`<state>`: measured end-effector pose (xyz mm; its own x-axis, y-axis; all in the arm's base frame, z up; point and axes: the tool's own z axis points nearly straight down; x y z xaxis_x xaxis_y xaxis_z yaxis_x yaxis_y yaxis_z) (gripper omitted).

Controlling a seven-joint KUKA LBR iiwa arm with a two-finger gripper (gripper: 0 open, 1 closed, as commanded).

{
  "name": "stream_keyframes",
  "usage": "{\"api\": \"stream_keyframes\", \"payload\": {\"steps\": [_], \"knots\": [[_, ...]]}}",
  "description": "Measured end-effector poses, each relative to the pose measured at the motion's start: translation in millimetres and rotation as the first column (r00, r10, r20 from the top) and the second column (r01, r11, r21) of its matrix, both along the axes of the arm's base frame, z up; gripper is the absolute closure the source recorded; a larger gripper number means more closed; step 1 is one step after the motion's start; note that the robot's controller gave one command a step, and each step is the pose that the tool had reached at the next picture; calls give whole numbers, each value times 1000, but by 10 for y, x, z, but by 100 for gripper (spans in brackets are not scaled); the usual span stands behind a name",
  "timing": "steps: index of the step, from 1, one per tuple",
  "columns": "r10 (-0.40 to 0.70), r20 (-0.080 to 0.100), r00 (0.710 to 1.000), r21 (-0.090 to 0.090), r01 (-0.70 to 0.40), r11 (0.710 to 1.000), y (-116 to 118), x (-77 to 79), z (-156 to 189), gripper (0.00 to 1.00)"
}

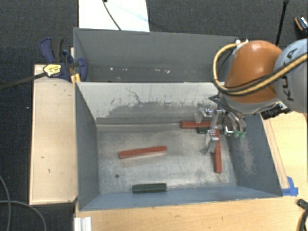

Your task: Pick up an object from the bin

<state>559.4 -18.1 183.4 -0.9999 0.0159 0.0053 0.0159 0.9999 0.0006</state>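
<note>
The end effector [214, 134] sits low in the right part of the bin [87, 143], at the spot where two red bars meet. One is a short red bar [192, 125] lying crosswise along the foot of the back wall. The other is a narrow red bar [218, 160] that runs from under the tool down toward the lower right of the frame. Whether the end effector is open or closed cannot be told, nor whether it has hold of either bar: its metal parts and the bars' near ends overlap in one tangle.

The likely trouble comes from that crowding. With two similar bars so close together, a grasp could catch both, or nip only the tip of one, which might then swing and slip out on the lift. The short red bar lies right against the wall's foot, so the tool may scrape the wall or shove the bar along instead of getting round it. A bar taken by its end would hang tilted and might knock the bin's right wall.

The orange cover [252, 71] and its cables [217, 61] hide the wrist and the bin's upper right corner. A small green patch [239, 134] just right of the tool may be part of the robot or a loose thing. Well apart lie a long red-brown bar [142, 152] mid-floor and a dark bar [149, 188] by the near wall
</note>
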Motion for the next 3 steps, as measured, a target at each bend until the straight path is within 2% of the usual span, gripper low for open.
{"api": "stream_keyframes", "payload": {"steps": [1,2,3], "knots": [[166,1,986,3,-166,986,845,20,-1170,0],[151,8,988,0,-151,988,811,43,-1127,100],[299,16,954,-3,-299,954,699,-42,619,100]]}}
